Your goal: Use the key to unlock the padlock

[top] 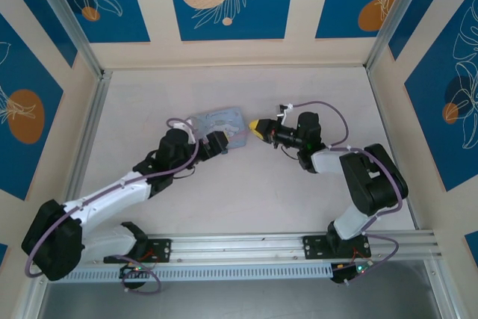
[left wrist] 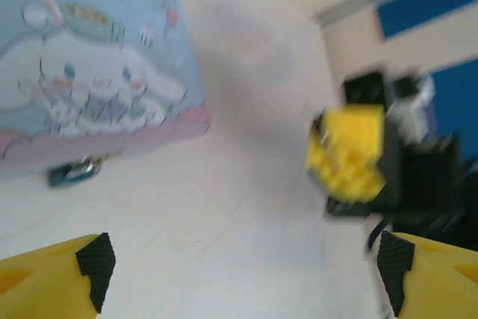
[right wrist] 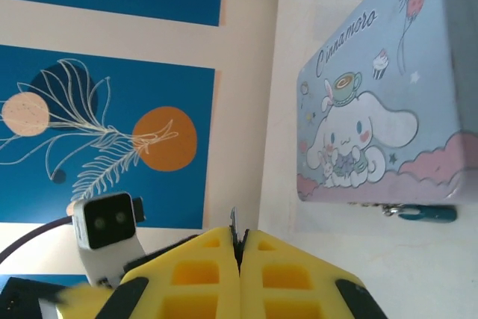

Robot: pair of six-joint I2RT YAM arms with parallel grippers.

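The left end effector (left wrist: pixel 246 267) is released, with its yellow fingers (left wrist: pixel 52 278) spread wide above the pale surface (left wrist: pixel 246 184). The right end effector (right wrist: pixel 240 244) is clenched on the thin dark grey metal key (right wrist: pixel 233 222), whose tip is seen protruding between the fingertips. The tiny dark blue padlock (right wrist: pixel 418 213) is located on the surface, at the foot of the side wall of the pale blue cartoon-printed rectangular tin (right wrist: pixel 373 110).

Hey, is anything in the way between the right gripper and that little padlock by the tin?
Nothing visible. From the right wrist camera, only bare table lies between the shut right gripper, with the key poking out, and the padlock beside the tin.
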